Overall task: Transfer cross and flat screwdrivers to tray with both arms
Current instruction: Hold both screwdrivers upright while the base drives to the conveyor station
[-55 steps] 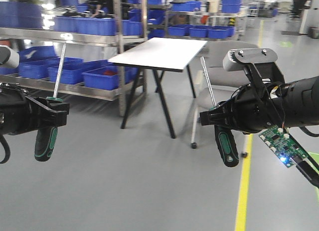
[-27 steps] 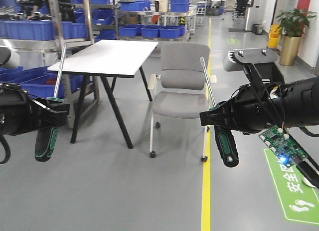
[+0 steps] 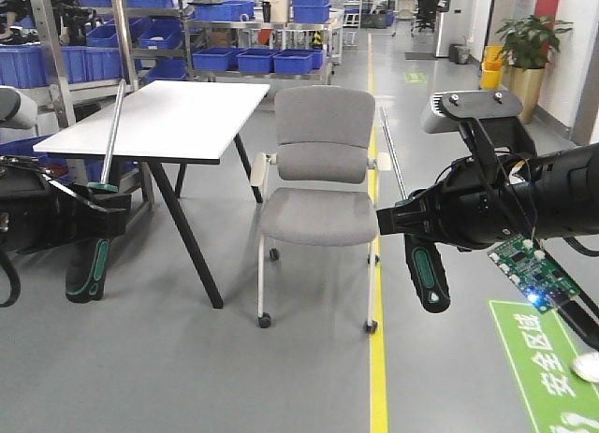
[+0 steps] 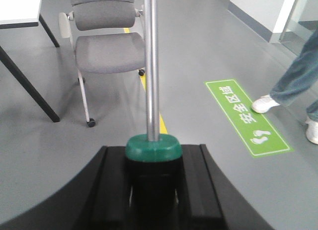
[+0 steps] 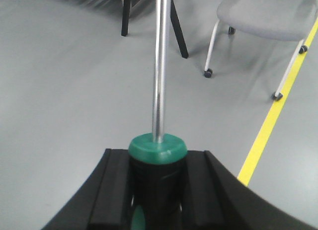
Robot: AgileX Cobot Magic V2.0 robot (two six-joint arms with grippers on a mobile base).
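Note:
Two screwdrivers with black-and-green handles are held upright, shafts pointing up. My left gripper (image 3: 98, 213) is shut on the first screwdriver (image 3: 87, 269), gripping just under its green collar (image 4: 153, 146). My right gripper (image 3: 398, 220) is shut on the second screwdriver (image 3: 429, 276) in the same way, its collar (image 5: 158, 146) sitting between the black fingers (image 5: 115, 190). Both handles hang below the jaws. The tips are too small to tell cross from flat. The tray is out of view.
A grey wheeled chair (image 3: 316, 185) and a white table (image 3: 159, 120) stand ahead on the grey floor. Shelves with blue bins (image 3: 253, 59) lie behind. A yellow floor line (image 3: 378, 358) and green floor sign (image 3: 552, 368) run at right. A person's legs (image 4: 298, 86) stand nearby.
The whole background has slid left in the front view: the shelving has receded, and the chair now sits nearer the middle and the table further left. Both grippers keep the same hold and pose.

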